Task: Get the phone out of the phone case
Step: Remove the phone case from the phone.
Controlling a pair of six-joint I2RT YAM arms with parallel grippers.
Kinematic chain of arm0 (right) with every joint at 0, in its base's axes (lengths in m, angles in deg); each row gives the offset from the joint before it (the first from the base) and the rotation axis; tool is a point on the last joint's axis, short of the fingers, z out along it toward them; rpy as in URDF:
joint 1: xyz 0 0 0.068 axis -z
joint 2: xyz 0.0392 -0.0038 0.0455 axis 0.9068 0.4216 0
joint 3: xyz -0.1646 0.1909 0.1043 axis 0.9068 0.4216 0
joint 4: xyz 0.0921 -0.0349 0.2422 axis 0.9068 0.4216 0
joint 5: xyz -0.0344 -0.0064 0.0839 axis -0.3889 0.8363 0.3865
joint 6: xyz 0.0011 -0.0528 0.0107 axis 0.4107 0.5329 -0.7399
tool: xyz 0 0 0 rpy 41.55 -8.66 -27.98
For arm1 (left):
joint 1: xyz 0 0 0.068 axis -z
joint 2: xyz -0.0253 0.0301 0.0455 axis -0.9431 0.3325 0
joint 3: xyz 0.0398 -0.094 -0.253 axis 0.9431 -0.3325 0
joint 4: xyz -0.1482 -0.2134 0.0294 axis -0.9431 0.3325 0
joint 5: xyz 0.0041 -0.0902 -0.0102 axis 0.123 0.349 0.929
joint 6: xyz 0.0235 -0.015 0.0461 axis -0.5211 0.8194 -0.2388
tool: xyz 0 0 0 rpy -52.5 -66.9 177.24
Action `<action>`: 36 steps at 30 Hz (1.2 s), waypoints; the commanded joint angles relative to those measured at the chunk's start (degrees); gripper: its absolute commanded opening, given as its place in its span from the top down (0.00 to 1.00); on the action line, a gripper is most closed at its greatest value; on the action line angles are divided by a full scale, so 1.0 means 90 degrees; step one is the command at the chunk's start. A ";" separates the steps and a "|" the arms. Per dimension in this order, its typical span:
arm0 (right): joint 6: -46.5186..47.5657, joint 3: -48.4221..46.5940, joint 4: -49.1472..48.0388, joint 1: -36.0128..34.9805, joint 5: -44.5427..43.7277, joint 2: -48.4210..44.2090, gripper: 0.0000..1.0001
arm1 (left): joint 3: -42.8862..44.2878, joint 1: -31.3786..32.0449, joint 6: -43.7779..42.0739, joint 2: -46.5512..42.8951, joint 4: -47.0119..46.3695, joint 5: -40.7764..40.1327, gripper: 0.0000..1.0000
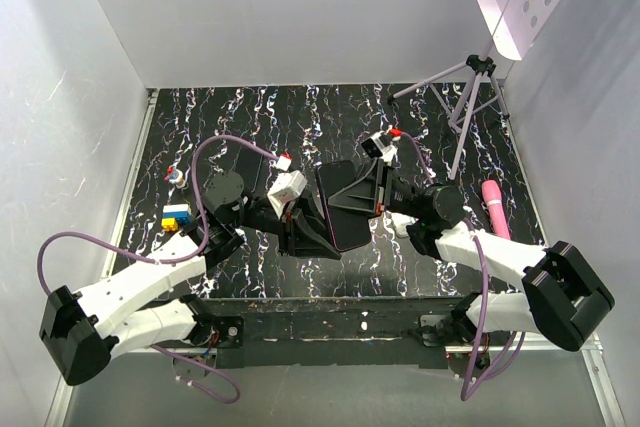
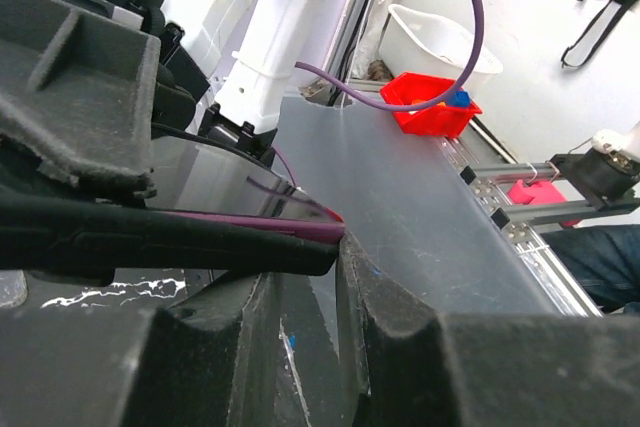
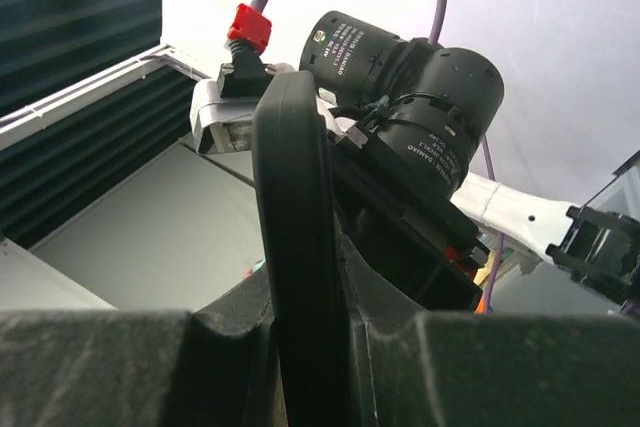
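The phone (image 1: 338,192), in the phone case (image 3: 295,247), is held over the middle of a black, white-veined table (image 1: 260,117) enclosed by plain white walls (image 1: 300,17), with a tripod (image 1: 470,97) at the far right. The case's edge is clamped by the right gripper (image 3: 300,332). The left gripper (image 2: 312,317) is set at the phone's red-rimmed corner, but whether it grips cannot be told.

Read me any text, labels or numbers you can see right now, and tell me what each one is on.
Nothing can be quoted.
White lettering ringing the black lens barrel, right wrist view: too small to read.
The round badge on that barrel: blurred, unreadable.
No print shows on the phone case, the phone or the coloured blocks.
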 commanded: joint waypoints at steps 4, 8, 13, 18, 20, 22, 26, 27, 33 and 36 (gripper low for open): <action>-0.0879 -0.0355 0.0839 -0.0310 -0.0612 -0.0295 0.99 | -0.0266 -0.0115 -0.1132 0.0181 0.0356 -0.2098 1.00; -0.0799 -0.0452 0.0910 -0.0300 -0.0632 -0.0316 0.99 | -0.0159 -0.0135 -0.0908 0.0230 0.1115 -0.3092 1.00; -0.0566 -0.0561 0.1054 -0.0320 -0.0719 -0.0432 0.99 | 0.0095 -0.0242 -0.0060 0.0465 0.2464 -0.4783 1.00; -0.0088 -0.0677 0.1397 -0.0291 -0.0778 -0.0637 0.99 | -0.0255 -0.0252 0.0878 0.0319 0.2827 -0.5125 1.00; -0.0010 -0.0716 0.1397 -0.0252 -0.0798 -0.0715 0.99 | -0.0441 -0.0262 0.1104 0.0153 0.3090 -0.5477 1.00; 0.0234 -0.0755 0.1610 -0.0183 -0.0759 -0.0842 0.99 | -0.0587 -0.0252 0.1153 -0.0022 0.3227 -0.5537 1.00; 0.0937 -0.0717 0.2606 0.0060 -0.0691 -0.1213 0.99 | -0.0764 -0.0262 0.1134 -0.0481 0.3286 -0.4894 0.79; 0.1035 -0.0678 0.2724 0.0109 -0.0700 -0.1282 0.99 | -0.0822 -0.0262 0.1202 -0.0627 0.3325 -0.4786 0.67; 0.2273 -0.0911 0.4195 0.0383 -0.0427 -0.1721 0.99 | -0.1047 -0.0272 0.1056 -0.1876 0.2859 -0.3683 0.33; 0.3502 -0.1350 0.5670 0.0393 -0.0349 -0.2053 0.99 | -0.0911 -0.0272 0.1240 -0.2307 0.2312 -0.3379 0.16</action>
